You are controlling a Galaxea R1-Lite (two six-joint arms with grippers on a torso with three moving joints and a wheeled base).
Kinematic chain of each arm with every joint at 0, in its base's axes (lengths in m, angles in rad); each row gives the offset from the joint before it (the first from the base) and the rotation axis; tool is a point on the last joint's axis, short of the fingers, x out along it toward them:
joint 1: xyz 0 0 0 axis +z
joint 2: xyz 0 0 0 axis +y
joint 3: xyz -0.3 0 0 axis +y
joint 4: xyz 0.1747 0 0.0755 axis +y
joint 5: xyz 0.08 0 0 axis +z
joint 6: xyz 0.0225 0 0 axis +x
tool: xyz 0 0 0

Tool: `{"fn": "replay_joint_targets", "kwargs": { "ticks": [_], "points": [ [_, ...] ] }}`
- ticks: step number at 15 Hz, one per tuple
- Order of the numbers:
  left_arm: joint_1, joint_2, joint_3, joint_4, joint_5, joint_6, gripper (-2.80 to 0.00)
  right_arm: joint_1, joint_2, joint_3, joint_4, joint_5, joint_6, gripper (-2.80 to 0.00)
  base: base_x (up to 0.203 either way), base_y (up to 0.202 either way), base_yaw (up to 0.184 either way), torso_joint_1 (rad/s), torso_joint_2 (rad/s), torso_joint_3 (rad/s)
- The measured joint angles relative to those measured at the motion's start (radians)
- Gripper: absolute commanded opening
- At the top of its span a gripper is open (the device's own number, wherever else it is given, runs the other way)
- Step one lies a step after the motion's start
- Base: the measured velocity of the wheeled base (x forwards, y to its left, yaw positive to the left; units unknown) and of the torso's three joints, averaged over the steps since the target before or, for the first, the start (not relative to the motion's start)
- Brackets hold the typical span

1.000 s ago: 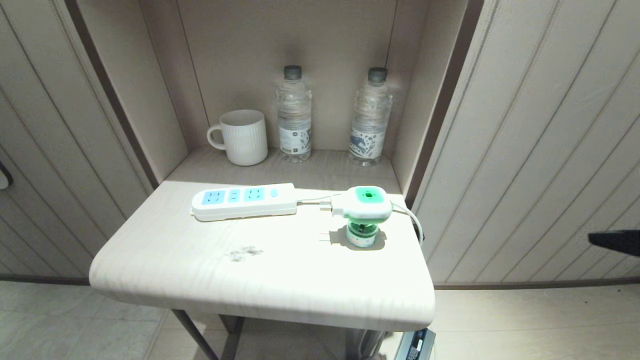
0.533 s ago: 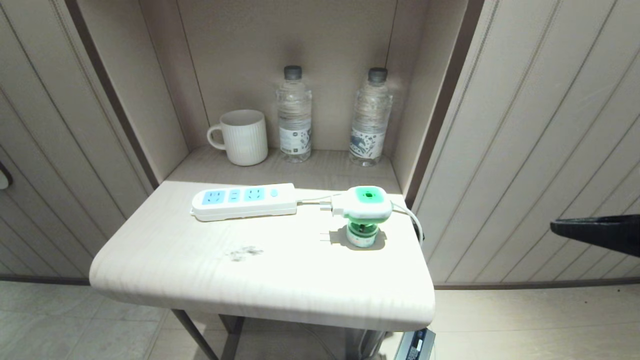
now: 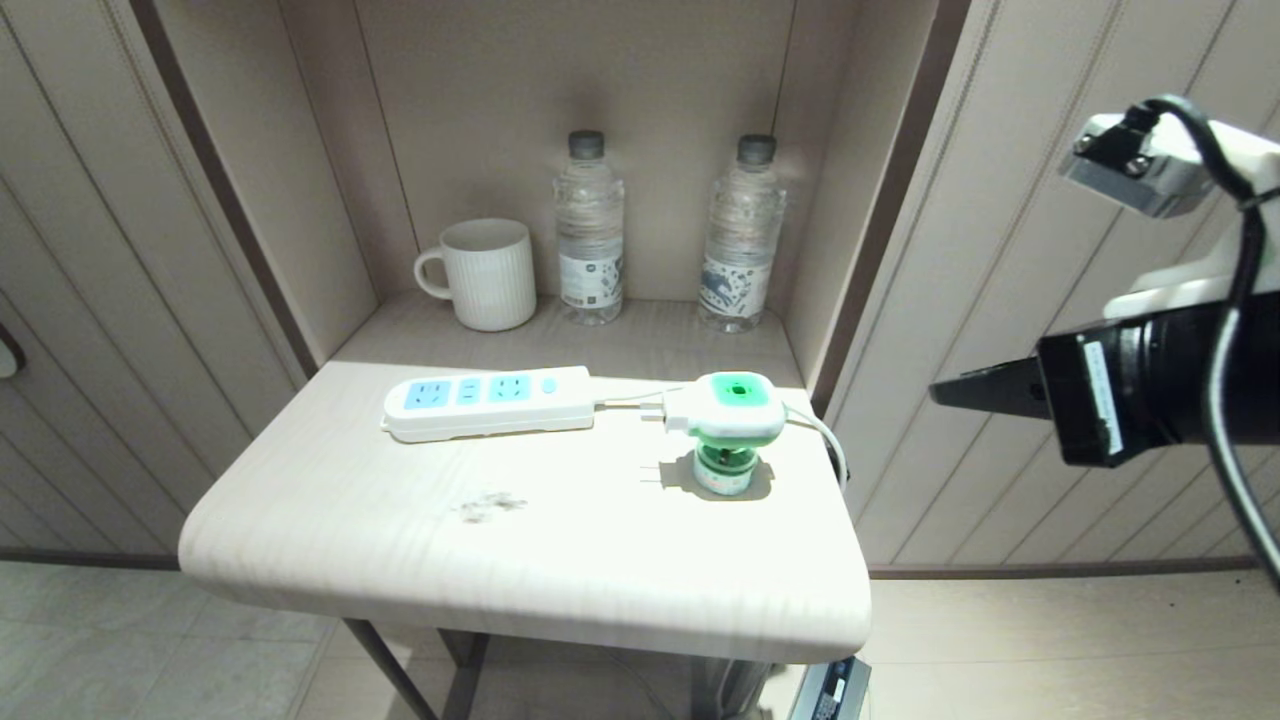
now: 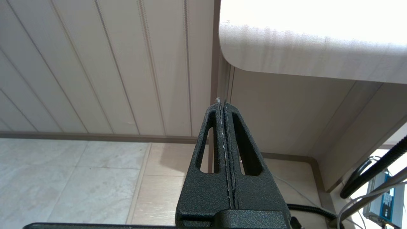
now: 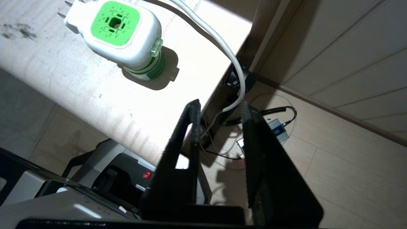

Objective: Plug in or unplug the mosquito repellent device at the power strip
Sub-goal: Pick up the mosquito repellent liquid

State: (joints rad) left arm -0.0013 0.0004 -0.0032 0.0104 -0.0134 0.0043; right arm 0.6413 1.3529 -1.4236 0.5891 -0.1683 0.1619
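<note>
Head view: you're facing a pale wood-grain table (image 3: 520,560) set in a beige panelled alcove. At the back, a ribbed white mug (image 3: 487,274) and two clear water bottles (image 3: 589,230) stand in a row. The power strip (image 3: 490,402) lies flat on the table w/ all sockets free; the mosquito repellent device (image 3: 728,430) stands upright just right of it, unplugged, prongs pointing toward the strip. The right gripper (image 3: 945,395) hangs off the table's right edge, well apart from the device.

Left wrist view: left gripper (image 4: 222,103) is low, under the table edge, fingers pressed together on nothing.

Right wrist view: you see the right gripper's fingers (image 5: 187,127) spread partway, empty. The device sits beyond them on the tabletop, and the strip's white cord (image 5: 222,44) runs over the table edge.
</note>
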Motion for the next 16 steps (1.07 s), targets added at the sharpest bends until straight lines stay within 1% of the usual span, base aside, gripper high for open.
{"fn": "replay_joint_targets", "kwargs": {
  "ticks": [5, 7, 9, 10, 12, 16],
  "points": [
    [-0.001, 0.0, 0.0, 0.0, 0.0, 0.0, -2.8, 0.047, 0.054, 0.03, -0.003, 0.016, -0.011, 0.0, 0.0, 0.0, 0.0, 0.0, 0.0, 0.0],
    [0.0, 0.0, 0.0, 0.0, 0.0, 0.0, -2.8, 0.072, 0.06, 0.048, -0.039, 0.038, -0.048, 0.0, 0.0, 0.0, 0.0, 0.0, 0.0, 0.0],
    [0.0, 0.0, 0.0, 0.0, 0.0, 0.0, -2.8, 0.08, 0.067, 0.067, -0.099, 0.045, -0.114, 0.0, 0.0, 0.0, 0.0, 0.0, 0.0, 0.0],
    [0.0, 0.0, 0.0, 0.0, 0.0, 0.0, -2.8, 0.083, 0.075, 0.072, -0.131, 0.046, -0.129, 0.0, 0.0, 0.0, 0.0, 0.0, 0.0, 0.0],
    [0.0, 0.0, 0.0, 0.0, 0.0, 0.0, -2.8, 0.085, 0.099, 0.076, -0.189, 0.048, -0.139, 0.0, 0.0, 0.0, 0.0, 0.0, 0.0, 0.0],
    [-0.001, 0.0, 0.0, 0.0, 0.0, 0.0, -2.8, 0.114, 0.157, 0.063, -0.221, 0.049, -0.139, 0.0, 0.0, 0.0, 0.0, 0.0, 0.0, 0.0]
  ]
}}
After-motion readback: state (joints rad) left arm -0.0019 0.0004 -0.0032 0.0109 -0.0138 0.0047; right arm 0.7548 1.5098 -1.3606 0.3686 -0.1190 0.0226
